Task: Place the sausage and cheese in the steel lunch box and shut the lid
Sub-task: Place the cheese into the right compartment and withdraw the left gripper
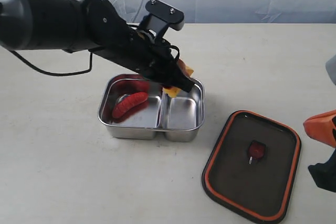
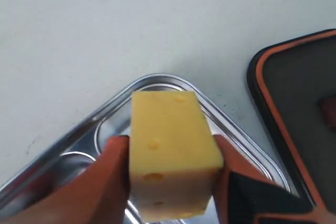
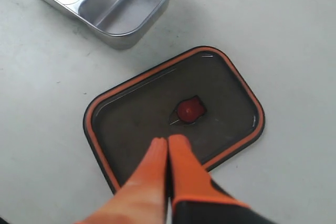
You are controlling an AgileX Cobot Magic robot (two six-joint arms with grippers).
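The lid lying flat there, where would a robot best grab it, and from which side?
Probably by its orange rim, from above on the right side, where the right end effector hovers. The lid lies flat on the table, so nothing slips beneath; the rim looks raised enough to pinch, while the centre tab is small.

Reaches in from the left with the dark left arm [image 1: 68, 22] sloping downward, pinches the cheese [image 2: 170, 156] between the two orange fingers [image 2: 107, 182] of the left hand [image 1: 177, 82], and holds the right hand [image 3: 167, 144] at the right edge, fingers pressed together, angled downward.
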